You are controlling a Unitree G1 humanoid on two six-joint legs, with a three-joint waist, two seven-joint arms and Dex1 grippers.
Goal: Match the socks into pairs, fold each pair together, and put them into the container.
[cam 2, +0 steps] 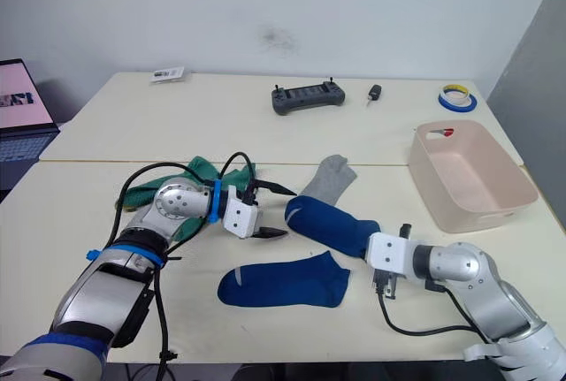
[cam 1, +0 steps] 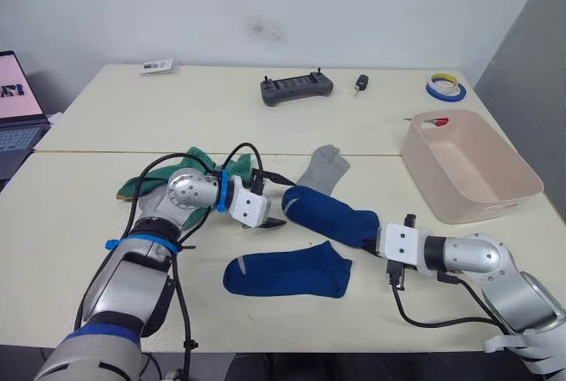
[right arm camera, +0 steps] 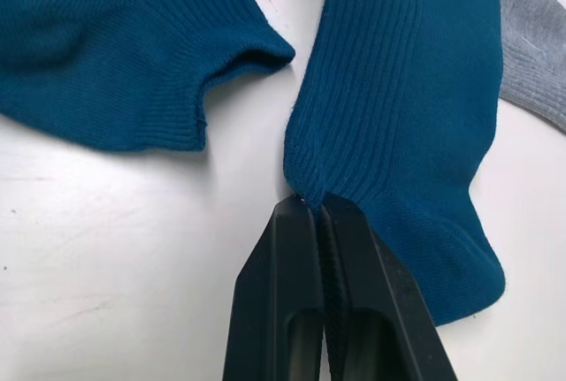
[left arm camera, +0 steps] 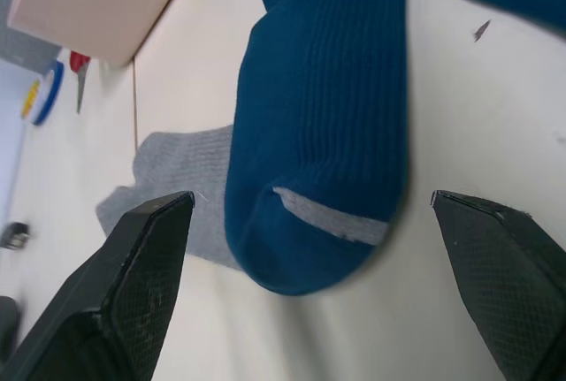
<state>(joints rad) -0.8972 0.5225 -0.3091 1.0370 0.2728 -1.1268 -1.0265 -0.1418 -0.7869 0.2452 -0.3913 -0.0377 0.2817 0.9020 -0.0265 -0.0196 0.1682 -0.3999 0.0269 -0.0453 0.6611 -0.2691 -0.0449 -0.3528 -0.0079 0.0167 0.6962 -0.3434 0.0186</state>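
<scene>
One dark blue sock [cam 1: 332, 215] lies slanted at mid-table. My right gripper [cam 1: 378, 240] is shut on its cuff edge [right arm camera: 305, 188]. Its toe end with a grey mark [left arm camera: 329, 219] lies between the wide-apart fingers of my left gripper [cam 1: 281, 202], which is open and touches nothing. A second dark blue sock [cam 1: 287, 275] lies flat nearer the front edge. A grey sock [cam 1: 323, 169] sits just behind, partly under the first blue one. Green socks [cam 1: 196, 164] are bunched under my left arm. The pale pink container [cam 1: 513, 188] stands at the right.
At the back of the table are a dark handheld controller [cam 1: 296, 89], a small black key fob [cam 1: 361, 83] and a blue and yellow tape roll [cam 1: 445, 88]. A laptop [cam 1: 18, 107] stands off the left side. A small card [cam 1: 156, 66] lies far left.
</scene>
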